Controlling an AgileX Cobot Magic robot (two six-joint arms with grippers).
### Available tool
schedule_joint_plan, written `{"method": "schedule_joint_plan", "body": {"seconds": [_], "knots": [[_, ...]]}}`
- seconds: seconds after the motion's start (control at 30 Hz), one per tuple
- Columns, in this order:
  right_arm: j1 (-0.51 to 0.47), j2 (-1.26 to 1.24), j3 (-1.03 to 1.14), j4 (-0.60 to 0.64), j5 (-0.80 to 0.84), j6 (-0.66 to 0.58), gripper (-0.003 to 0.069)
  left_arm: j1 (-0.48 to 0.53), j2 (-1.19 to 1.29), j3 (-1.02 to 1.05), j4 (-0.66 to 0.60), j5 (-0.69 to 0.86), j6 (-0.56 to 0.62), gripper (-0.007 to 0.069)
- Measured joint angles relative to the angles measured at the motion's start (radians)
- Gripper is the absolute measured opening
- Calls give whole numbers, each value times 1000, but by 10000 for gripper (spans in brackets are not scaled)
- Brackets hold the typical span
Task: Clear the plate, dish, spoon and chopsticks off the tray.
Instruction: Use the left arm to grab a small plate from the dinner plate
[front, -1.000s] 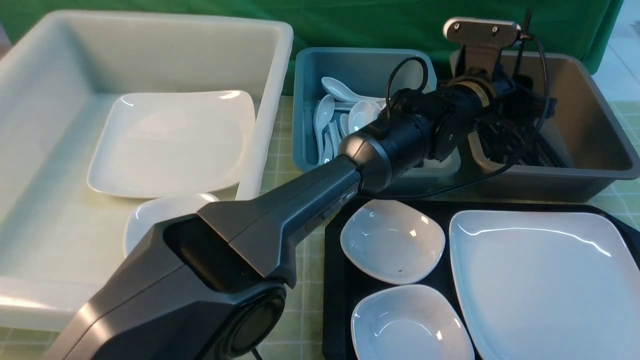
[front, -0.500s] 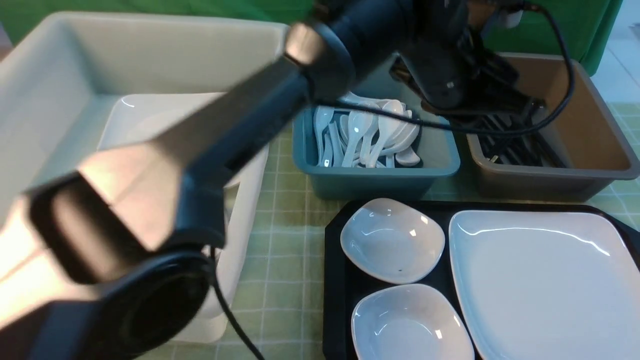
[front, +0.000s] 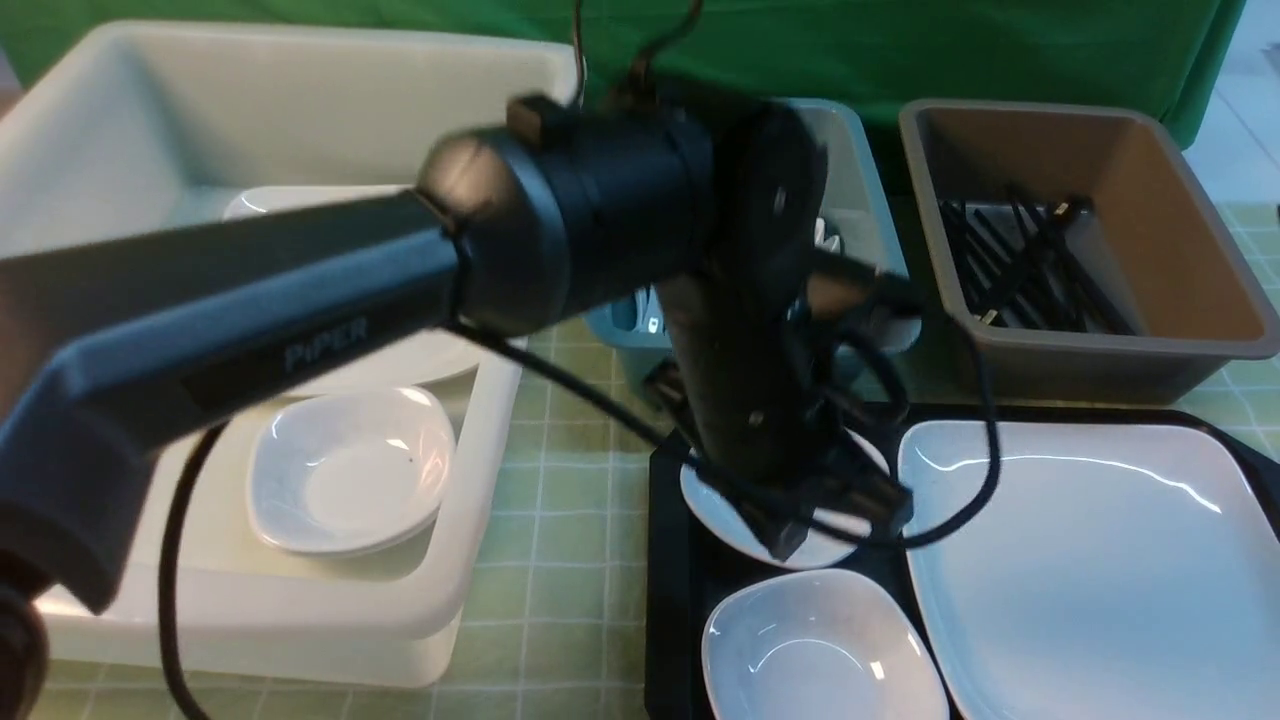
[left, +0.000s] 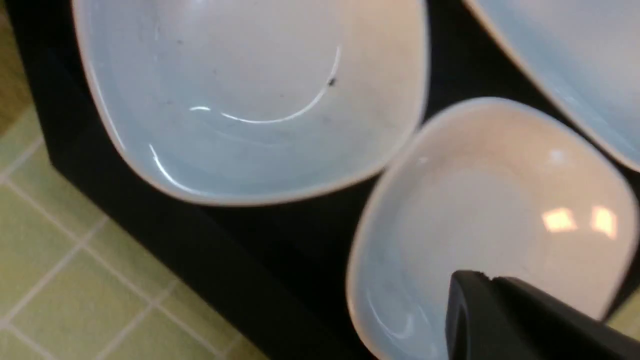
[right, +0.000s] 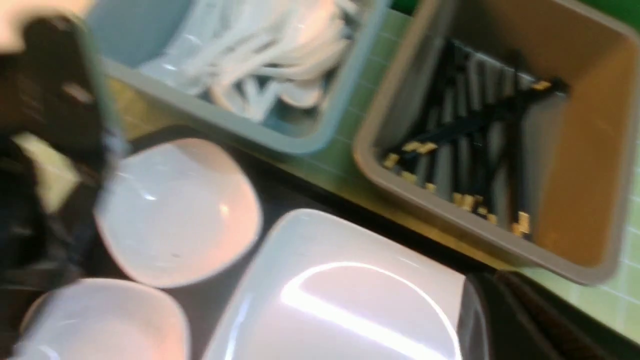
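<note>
The black tray holds a large white plate and two small white dishes, the far dish and the near dish. My left gripper points down over the far dish. In the left wrist view it is shut and empty, seen against the near dish. My right gripper is shut beside the plate's corner and out of the front view. White spoons lie in the blue bin. Black chopsticks lie in the brown-grey bin.
A big white bin at the left holds a second large plate and a small dish. The blue bin and the brown-grey bin stand just behind the tray. My left arm crosses over the white bin.
My left arm swung up from the brown-grey bin and came back down over the tray's small dishes. The dishes and plate on the tray have not moved.
</note>
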Motion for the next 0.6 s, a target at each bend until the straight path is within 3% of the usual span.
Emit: {"method": "schedule_joint_plan", "body": {"seconds": [0.1, 0.23, 0.27, 0.3, 0.4, 0.6], "knots": [[0, 0, 2, 48, 0, -29, -6, -2, 17, 24, 14, -61, 37, 148], [0, 0, 2, 62, -1, -37, -6, -2, 51, 24, 51, -66, 53, 347], [0, 0, 2, 64, -1, -38, -6, -2, 59, 24, 56, -65, 53, 365], [0, 0, 2, 65, 0, -38, -6, -2, 85, 26, 69, -60, 54, 431], [0, 0, 2, 67, 5, -42, -6, -1, 123, 28, 73, -37, 56, 493], [0, 0, 2, 69, 12, -59, -6, -4, 173, 28, 39, -47, 59, 503]]}}
